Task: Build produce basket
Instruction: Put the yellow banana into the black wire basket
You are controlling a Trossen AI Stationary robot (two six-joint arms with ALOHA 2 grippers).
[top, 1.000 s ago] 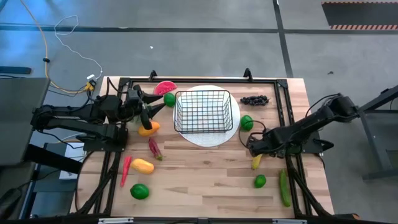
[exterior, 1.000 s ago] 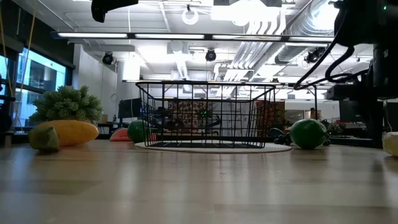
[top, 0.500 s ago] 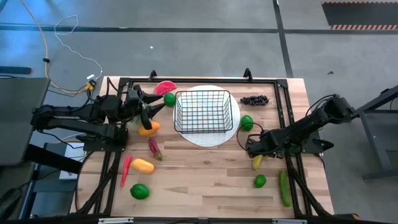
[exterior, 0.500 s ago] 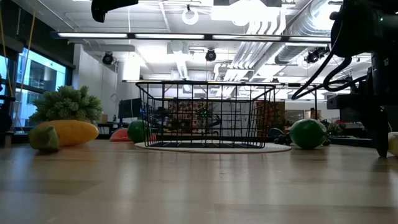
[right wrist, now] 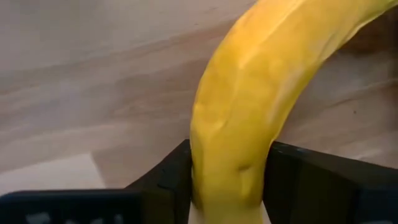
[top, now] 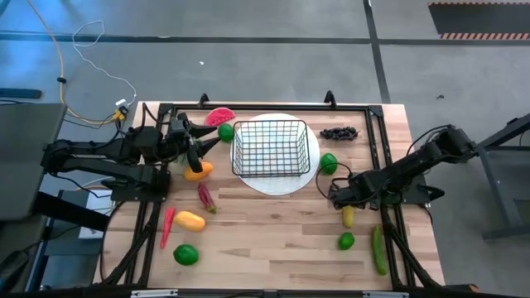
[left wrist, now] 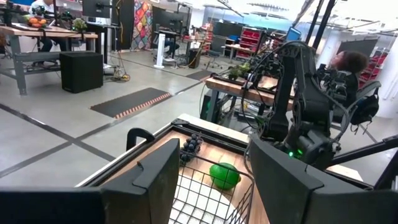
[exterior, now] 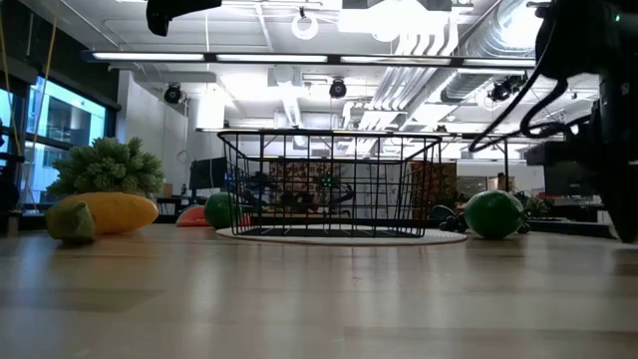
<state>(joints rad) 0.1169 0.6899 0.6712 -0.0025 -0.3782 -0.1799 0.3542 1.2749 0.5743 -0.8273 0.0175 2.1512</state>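
Table [top: 273,240] first: a pale wooden top with a black frame round its edge, an arm reaching in from each side. Near its far middle sits the black wire basket [top: 271,147], standing on a round white plate [top: 308,176]. Through the mesh, both from above and level across the table, nothing shows inside it, so by my reading the filling has hardly begun and every piece of produce is yet to go in.

On the left side, the watermelon slice [top: 219,116] and a lime [top: 225,132] lie just beside the basket's far corner; an orange-yellow fruit [top: 197,172] lies under the left arm, with a red pepper [top: 204,197], a second pepper [top: 168,225], another yellow-orange fruit [top: 190,220] and a second lime [top: 185,254] nearer the front. On the right, the grapes [top: 339,132] lie at the far edge, a lime [top: 329,162] touches the plate's rim, and another lime [top: 346,241] and the cucumber [top: 378,250] lie toward the front corner.

The left gripper [left wrist: 208,180] hangs raised near the basket's left side, its jaws parted with nothing between them. The right gripper [top: 341,199] is down at the table, right of the plate, and its wrist view shows the two dark fingers [right wrist: 168,177] pressed against either side of the banana [right wrist: 249,112]: a narrow grip on the fruit, which seems to rest on or just above the wood. Lifting it and carrying it across to the basket looks like the step in hand.
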